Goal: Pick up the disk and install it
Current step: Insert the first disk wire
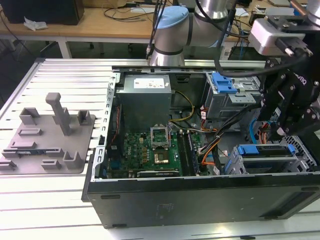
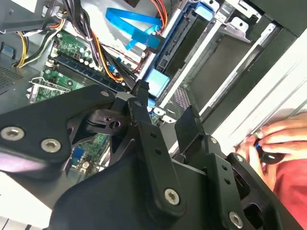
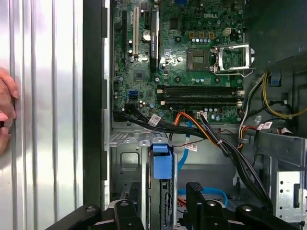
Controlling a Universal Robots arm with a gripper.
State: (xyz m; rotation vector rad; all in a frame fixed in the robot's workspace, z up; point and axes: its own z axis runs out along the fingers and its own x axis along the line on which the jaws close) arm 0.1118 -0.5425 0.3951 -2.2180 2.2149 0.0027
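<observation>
Hovering above the cage (image 1: 302, 150), our hand (image 1: 280, 132) is spread wide and holds nothing. The disk (image 1: 262, 154) sits in that cage. We judge it rigid, dense, shock-sensitive; we would grip its blue carrier (image 1: 250, 149) edges.

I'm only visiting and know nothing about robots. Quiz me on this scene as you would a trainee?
1. True or false: the computer case is closed up.
2. The gripper hangs over: A) the grey fixture plate, B) the blue-framed disk, C) the power supply.
3. Fill in: a person's hand lies against the slatted metal ___.
Key: 1 false; 2 B; 3 table.
</observation>
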